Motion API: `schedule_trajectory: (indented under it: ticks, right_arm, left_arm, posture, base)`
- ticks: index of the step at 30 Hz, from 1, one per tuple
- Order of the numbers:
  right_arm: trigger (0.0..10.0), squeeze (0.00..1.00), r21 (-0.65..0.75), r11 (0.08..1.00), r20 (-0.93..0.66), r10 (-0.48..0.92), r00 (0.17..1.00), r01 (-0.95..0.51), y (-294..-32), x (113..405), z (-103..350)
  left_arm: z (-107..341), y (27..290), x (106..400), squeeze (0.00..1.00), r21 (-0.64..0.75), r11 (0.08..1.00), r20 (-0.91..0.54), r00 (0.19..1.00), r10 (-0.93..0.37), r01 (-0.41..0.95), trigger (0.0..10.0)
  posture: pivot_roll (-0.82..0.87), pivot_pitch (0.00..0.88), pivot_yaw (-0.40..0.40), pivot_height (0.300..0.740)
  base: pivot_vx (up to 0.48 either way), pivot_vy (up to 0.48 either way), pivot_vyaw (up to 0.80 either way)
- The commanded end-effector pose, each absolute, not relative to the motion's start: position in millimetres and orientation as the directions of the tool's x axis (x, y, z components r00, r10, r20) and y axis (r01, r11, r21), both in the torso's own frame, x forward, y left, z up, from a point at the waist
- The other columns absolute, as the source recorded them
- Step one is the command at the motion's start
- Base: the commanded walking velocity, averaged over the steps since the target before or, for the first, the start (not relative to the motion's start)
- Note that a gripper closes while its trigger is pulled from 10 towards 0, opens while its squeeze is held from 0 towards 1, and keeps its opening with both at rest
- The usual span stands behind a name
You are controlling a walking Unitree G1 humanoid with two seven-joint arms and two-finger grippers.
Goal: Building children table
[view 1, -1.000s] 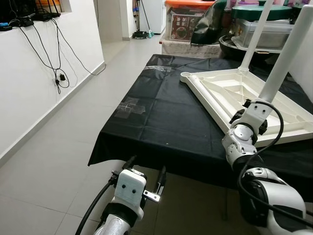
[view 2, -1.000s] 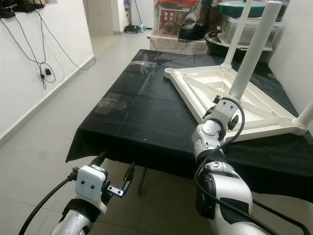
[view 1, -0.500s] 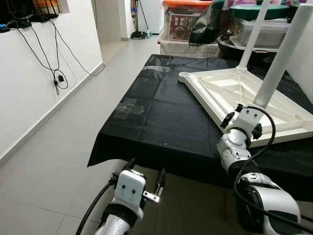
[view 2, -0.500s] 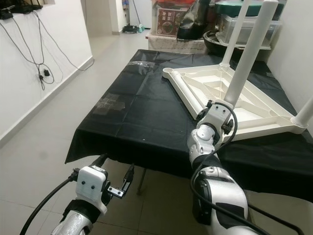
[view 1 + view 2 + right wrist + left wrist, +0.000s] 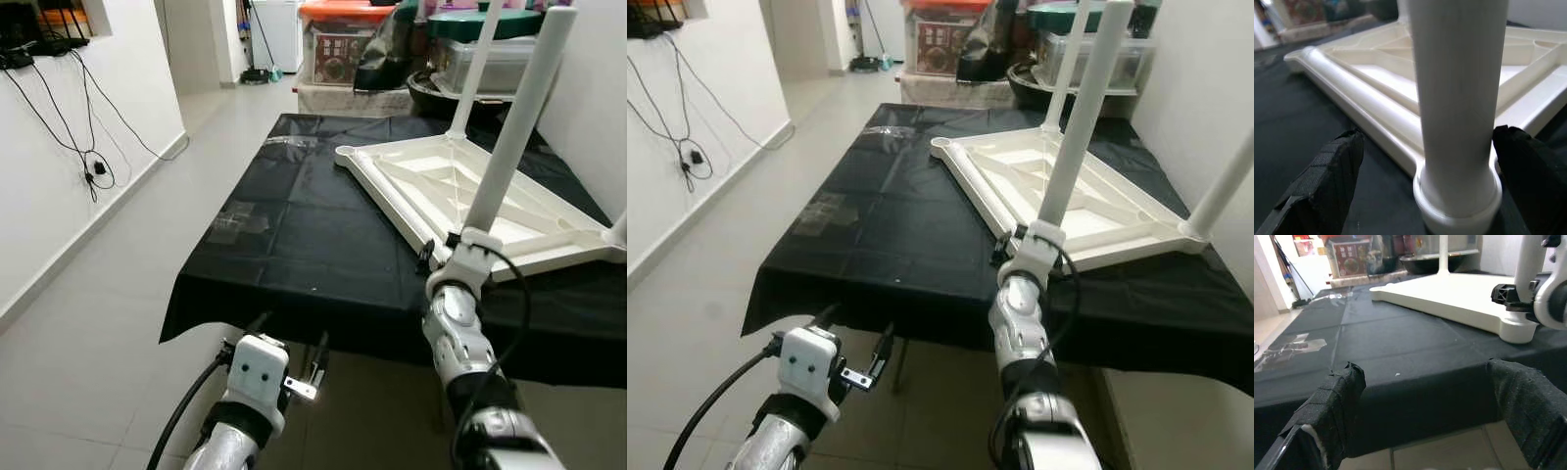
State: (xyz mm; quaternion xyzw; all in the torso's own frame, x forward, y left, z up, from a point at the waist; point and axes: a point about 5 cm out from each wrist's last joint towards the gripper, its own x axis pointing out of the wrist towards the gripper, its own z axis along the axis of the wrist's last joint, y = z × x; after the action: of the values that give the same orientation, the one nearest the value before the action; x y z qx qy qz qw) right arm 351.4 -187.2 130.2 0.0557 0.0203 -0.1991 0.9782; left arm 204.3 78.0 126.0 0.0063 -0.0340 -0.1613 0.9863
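A white children's table (image 5: 431,186) lies upside down on a bigger table under a black cloth (image 5: 294,225). Three white legs stand up from it. My right gripper (image 5: 1427,139) is at the base of the nearest leg (image 5: 519,117), at the front corner. It is open, with one black finger (image 5: 1327,181) on each side of that leg (image 5: 1457,88). The left gripper (image 5: 291,338) hangs low in front of the cloth's edge. It is open, with nothing between its fingers (image 5: 1337,401).
Storage boxes (image 5: 338,44) and bins crowd the far end of the table. A white wall with hanging cables (image 5: 59,108) runs along the left, with tiled floor (image 5: 78,333) between it and the table. Clear tape patches (image 5: 235,220) lie on the cloth.
The camera has shifted, so the whole scene sits differently. My right forearm has swung in to stand upright below the leg's base. The left gripper holds its place.
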Motion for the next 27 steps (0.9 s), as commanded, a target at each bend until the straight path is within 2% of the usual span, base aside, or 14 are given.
schedule_trajectory:
  ticks: [1,10,11,14,15,16,17,18,19,20,22,24,27]
  right_arm:
    - [10.0,0.0,0.047,0.95,-0.076,-0.306,0.949,0.31,-171,344,123]
    - [10.0,0.0,-0.024,0.979,-0.075,-0.203,0.976,0.201,-155,328,111]
    - [10.0,0.0,-0.04,0.995,-0.028,-0.095,0.995,0.094,-142,322,111]
    - [10.0,0.0,-0.084,0.996,0.0,-0.028,1.0,0.028,-132,315,109]
    - [10.0,0.0,-0.119,0.991,0.011,0.066,0.998,-0.064,-122,310,106]
    - [10.0,0.0,-0.119,0.991,0.011,0.066,0.998,-0.064,-122,310,106]
    - [10.0,0.0,-0.13,0.984,0.01,0.123,0.992,-0.121,-115,306,104]
    - [10.0,0.0,-0.092,0.974,0.001,0.207,0.978,-0.206,-107,301,105]
    - [10.0,0.0,-0.092,0.974,0.001,0.207,0.978,-0.206,-107,301,105]
    - [10.0,0.0,-0.063,0.957,-0.005,0.284,0.959,-0.284,-100,297,105]
    - [10.0,0.0,-0.063,0.957,-0.005,0.284,0.959,-0.284,-100,297,105]
    - [10.0,0.0,-0.01,0.927,0.001,0.376,0.927,-0.376,-91,292,109]
    - [10.0,0.0,-0.006,0.919,0.005,0.394,0.919,-0.394,-90,290,110]
  left_arm:
    - [123,81,206,0.0,0.027,0.95,0.056,0.949,-0.312,0.311,10.0]
    - [121,87,210,0.0,-0.003,0.963,0.038,0.962,-0.27,0.27,10.0]
    - [118,91,211,0.0,-0.02,0.971,0.016,0.971,-0.239,0.239,10.0]
    - [115,94,212,0.0,-0.025,0.978,-0.007,0.978,-0.21,0.209,10.0]
    - [114,97,212,0.0,-0.033,0.982,-0.021,0.983,-0.184,0.184,10.0]
    - [114,97,212,0.0,-0.033,0.982,-0.021,0.983,-0.184,0.184,10.0]
    - [113,99,212,0.0,-0.038,0.985,-0.028,0.986,-0.167,0.166,10.0]
    - [112,101,212,0.0,-0.044,0.988,-0.028,0.988,-0.15,0.149,10.0]
    - [112,101,212,0.0,-0.044,0.988,-0.028,0.988,-0.15,0.149,10.0]
    - [112,102,212,0.0,-0.047,0.989,-0.025,0.99,-0.138,0.137,10.0]
    - [112,102,212,0.0,-0.047,0.989,-0.025,0.99,-0.138,0.137,10.0]
    - [111,106,212,0.0,-0.035,0.994,-0.035,0.994,-0.1,0.099,10.0]
    - [111,108,211,0.0,-0.03,0.996,-0.039,0.995,-0.086,0.085,10.0]
  posture:
    - [0.05,0.0,0.008,0.74]
    - [0.05,0.0,0.005,0.74]
    - [0.04,0.0,0.012,0.74]
    - [0.03,0.0,0.007,0.74]
    - [0.03,0.0,0.007,0.74]
    - [0.03,0.0,0.007,0.74]
    - [0.03,0.0,0.007,0.74]
    - [0.0,0.0,0.021,0.74]
    - [0.0,0.0,0.021,0.74]
    - [0.0,0.0,0.021,0.74]
    - [0.0,0.0,0.021,0.74]
    - [0.01,0.0,0.022,0.74]
    - [0.01,0.0,0.022,0.74]
  base:
    - [0.0,0.0,0.0]
    - [0.0,0.0,0.0]
    - [0.0,0.0,0.0]
    - [0.0,0.0,0.0]
    - [0.0,0.0,0.0]
    - [0.0,0.0,0.0]
    - [0.0,0.0,0.0]
    - [0.0,0.0,0.0]
    - [0.0,0.0,0.0]
    - [0.0,0.0,0.0]
    - [0.0,0.0,0.0]
    - [0.0,0.0,0.0]
    - [0.0,0.0,0.0]
